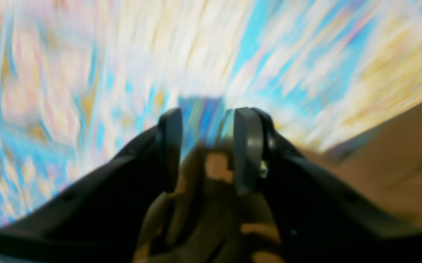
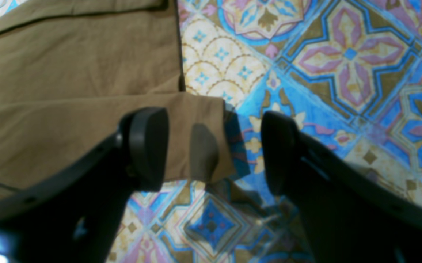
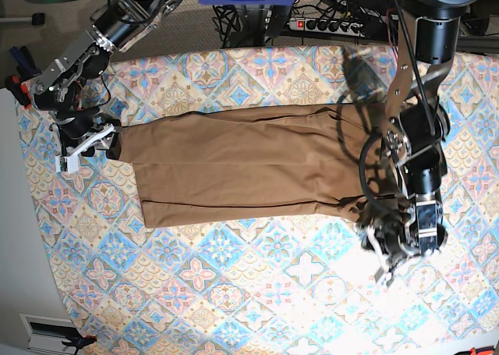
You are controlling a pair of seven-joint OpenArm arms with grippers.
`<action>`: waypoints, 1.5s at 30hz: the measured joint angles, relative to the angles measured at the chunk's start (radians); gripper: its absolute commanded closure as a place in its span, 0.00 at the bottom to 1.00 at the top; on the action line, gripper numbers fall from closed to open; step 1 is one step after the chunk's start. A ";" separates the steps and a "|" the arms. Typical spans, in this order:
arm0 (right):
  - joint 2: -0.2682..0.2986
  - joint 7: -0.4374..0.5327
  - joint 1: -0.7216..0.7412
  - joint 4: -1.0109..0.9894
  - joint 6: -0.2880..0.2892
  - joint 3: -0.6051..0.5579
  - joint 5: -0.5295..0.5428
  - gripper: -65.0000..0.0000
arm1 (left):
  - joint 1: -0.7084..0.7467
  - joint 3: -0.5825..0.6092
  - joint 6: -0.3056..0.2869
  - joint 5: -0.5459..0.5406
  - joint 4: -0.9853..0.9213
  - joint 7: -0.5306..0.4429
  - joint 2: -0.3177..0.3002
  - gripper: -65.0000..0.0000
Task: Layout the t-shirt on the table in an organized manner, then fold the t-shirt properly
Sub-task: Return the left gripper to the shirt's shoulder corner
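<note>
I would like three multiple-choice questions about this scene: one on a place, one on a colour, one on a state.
1. Where in the base view is the right tool?
A. at the left end of the t-shirt
B. above its middle
C. off the table

2. What colour is the t-shirt?
A. blue
B. tan-brown
C. white

3. How do the right tool's jaws stand?
A. shut on cloth
B. apart, nothing between them
C. out of view

Answers:
1 A, it sits beside the shirt's left end.
2 B, plain brown in every view.
3 B, the right wrist view shows a clear gap over the shirt's corner.
</note>
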 measured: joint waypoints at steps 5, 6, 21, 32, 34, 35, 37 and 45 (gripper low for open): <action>0.001 0.001 -0.001 0.035 0.000 0.003 0.001 0.40 | -0.057 -0.002 0.193 -0.018 0.008 -0.002 -0.017 0.88; 0.000 0.001 -0.003 0.037 0.000 0.003 0.000 0.40 | -0.057 -0.005 0.191 -0.041 0.014 -0.001 -0.023 0.89; 0.060 0.014 -0.050 0.079 0.000 -0.237 0.002 0.40 | 0.571 -0.007 0.019 -0.657 0.905 0.397 -0.105 0.82; 0.218 0.161 0.156 -0.058 0.008 -0.483 0.030 0.41 | 0.949 -0.170 0.011 -0.885 1.272 0.407 -0.145 0.83; 0.220 0.147 0.184 -0.156 0.003 -0.498 -0.007 0.41 | 1.001 -0.200 0.011 -0.901 1.314 0.408 -0.138 0.83; 0.227 0.151 0.187 -0.202 0.003 -0.502 -0.011 0.41 | 1.020 -0.206 0.003 -0.900 1.329 0.407 -0.134 0.83; 0.255 0.203 0.199 -0.276 0.005 -0.518 -0.011 0.41 | 1.046 -0.210 0.004 -0.901 1.347 0.407 -0.127 0.83; 0.257 0.373 0.248 -0.546 0.003 -0.546 0.002 0.41 | 1.081 -0.326 0.011 -0.900 1.368 0.441 -0.084 0.83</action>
